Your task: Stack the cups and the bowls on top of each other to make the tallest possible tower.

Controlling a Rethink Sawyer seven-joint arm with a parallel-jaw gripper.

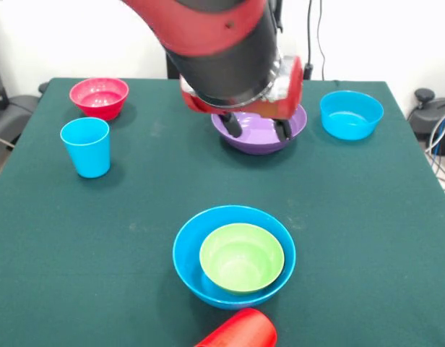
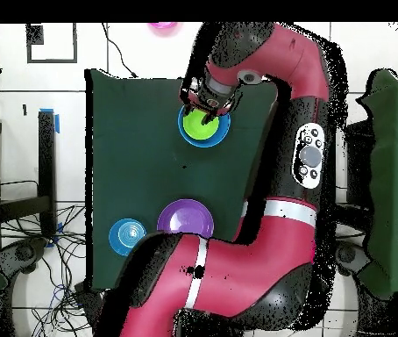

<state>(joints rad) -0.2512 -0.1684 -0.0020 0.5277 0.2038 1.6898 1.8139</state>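
Observation:
My gripper (image 1: 258, 130) hangs open and empty, its two dark fingers (image 1: 233, 124) spread apart. In the front view it shows in front of the purple bowl (image 1: 257, 146). In the overhead view the gripper (image 2: 206, 109) is above the lime green bowl (image 2: 201, 130). That lime green bowl (image 1: 241, 257) sits nested in a large blue bowl (image 1: 190, 253) near the front. A light blue cup (image 1: 86, 147) stands upright at the left. A red cup (image 1: 240, 332) lies on its side at the bottom edge. No tower shows.
A crimson-pink bowl (image 1: 100, 96) sits at the far left and a smaller blue bowl (image 1: 351, 113) at the far right. The purple bowl (image 2: 185, 218) and that blue bowl (image 2: 127, 235) lie near the robot's base in the overhead view. The arm hides much of the green table (image 1: 136, 238).

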